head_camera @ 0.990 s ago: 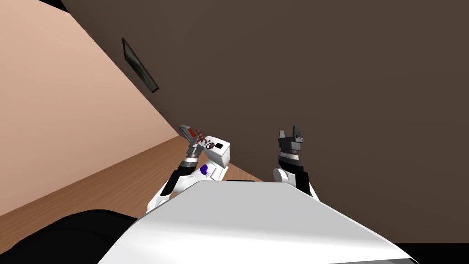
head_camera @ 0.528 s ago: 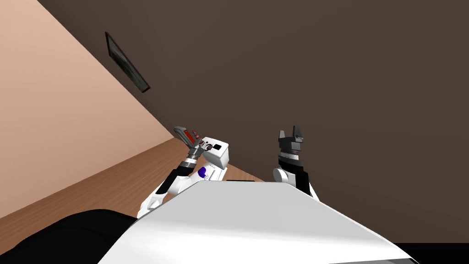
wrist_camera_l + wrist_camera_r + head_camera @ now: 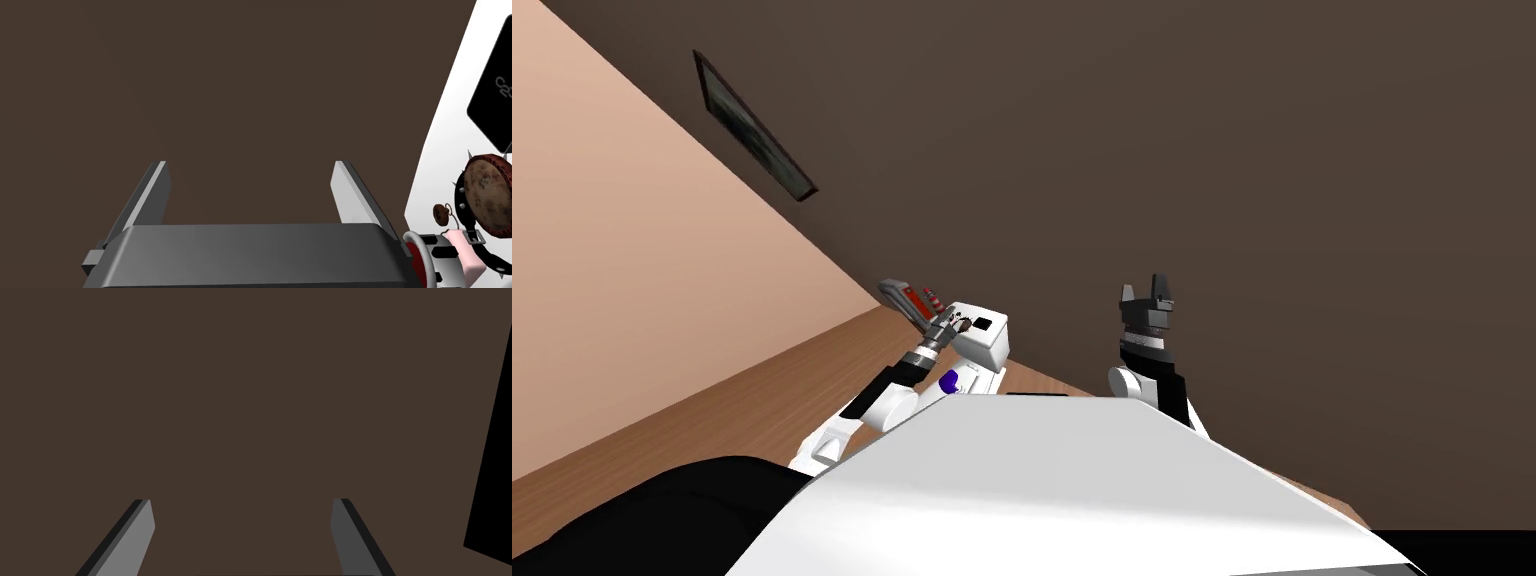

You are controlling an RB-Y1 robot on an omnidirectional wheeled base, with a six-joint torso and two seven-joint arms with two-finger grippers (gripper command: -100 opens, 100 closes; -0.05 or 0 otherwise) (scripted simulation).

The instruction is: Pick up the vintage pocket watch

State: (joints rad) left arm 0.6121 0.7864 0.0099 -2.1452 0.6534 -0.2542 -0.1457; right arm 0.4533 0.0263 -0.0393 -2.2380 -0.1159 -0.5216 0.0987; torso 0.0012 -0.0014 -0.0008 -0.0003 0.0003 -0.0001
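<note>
The pocket watch (image 3: 486, 194) is a round, worn brown disc with a small brown knob on a short chain (image 3: 441, 214). It lies on top of a white stand (image 3: 445, 150) beside a black spiked strap. My left gripper (image 3: 255, 192) is open with nothing between its fingers; the watch sits off to the side, beyond one finger (image 3: 350, 192). From the head view, the left gripper (image 3: 945, 327) is at the near corner of the white stand (image 3: 992, 345). My right gripper (image 3: 1150, 293) is raised before the brown wall, and its fingers stand open (image 3: 242, 523).
On the white stand's top lies a black rectangular panel (image 3: 492, 100). A grey and red object (image 3: 905, 297) and a striped cone (image 3: 932, 298) lie to the left of the stand. A brown wall (image 3: 1212, 150) stands close ahead; wooden floor (image 3: 762, 400) stretches left.
My head view has swung, so the wall picture slid to the upper left. My left forearm has dropped and lies flatter toward the white stand. The right arm has not moved.
</note>
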